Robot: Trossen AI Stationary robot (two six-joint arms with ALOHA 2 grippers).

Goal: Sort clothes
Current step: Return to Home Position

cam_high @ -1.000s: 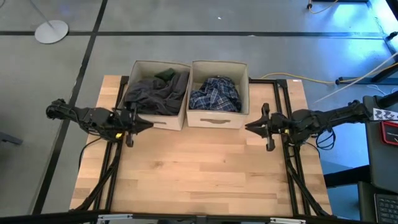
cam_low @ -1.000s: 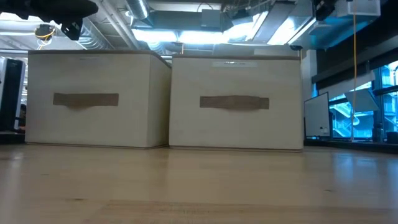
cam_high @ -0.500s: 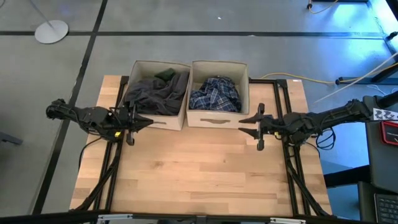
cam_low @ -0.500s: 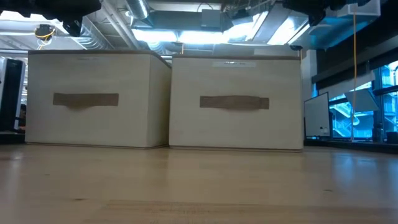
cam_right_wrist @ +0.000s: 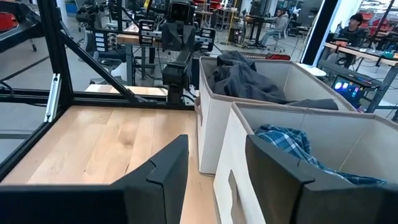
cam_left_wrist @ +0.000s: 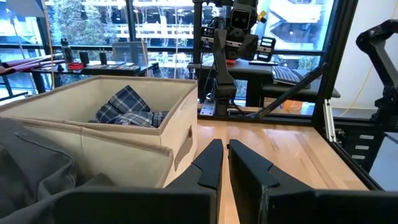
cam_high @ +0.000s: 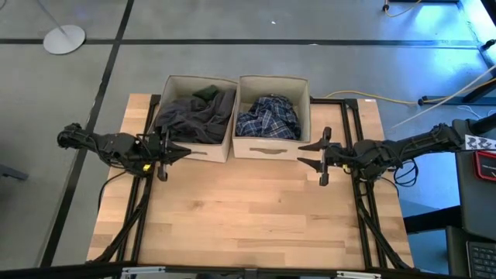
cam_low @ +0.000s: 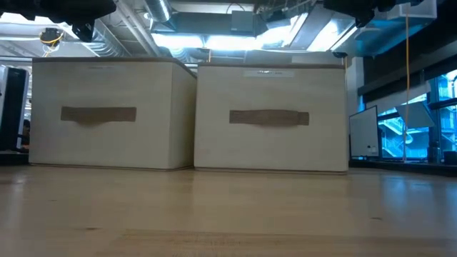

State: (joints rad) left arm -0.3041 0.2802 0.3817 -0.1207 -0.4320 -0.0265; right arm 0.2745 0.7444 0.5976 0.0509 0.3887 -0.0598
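Two beige fabric boxes stand side by side at the table's far middle. The left box [cam_high: 165, 97] holds a dark grey garment [cam_high: 194, 116] with a dark green one [cam_high: 205, 94] at its far edge. A blue-and-white plaid garment [cam_high: 269, 118] lies in the right box [cam_high: 273, 78]. My left gripper [cam_high: 186, 154] hovers shut by the left box's near wall, fingers level [cam_left_wrist: 222, 155]. Just right of the right box's near wall, my right gripper [cam_high: 301, 154] hovers open and level, with nothing between its fingers [cam_right_wrist: 214, 158].
Bare wooden tabletop [cam_high: 248, 209] stretches from the boxes to the near edge. Black frame rails [cam_high: 353, 116] run along the table's right side and under both arms. The low view shows the two boxes' near walls [cam_low: 107, 114] [cam_low: 270, 118] with their handles.
My right gripper has gone a little toward the table's left, closer to the right box, and has opened from nearly shut to part open. The clothes and boxes have not moved.
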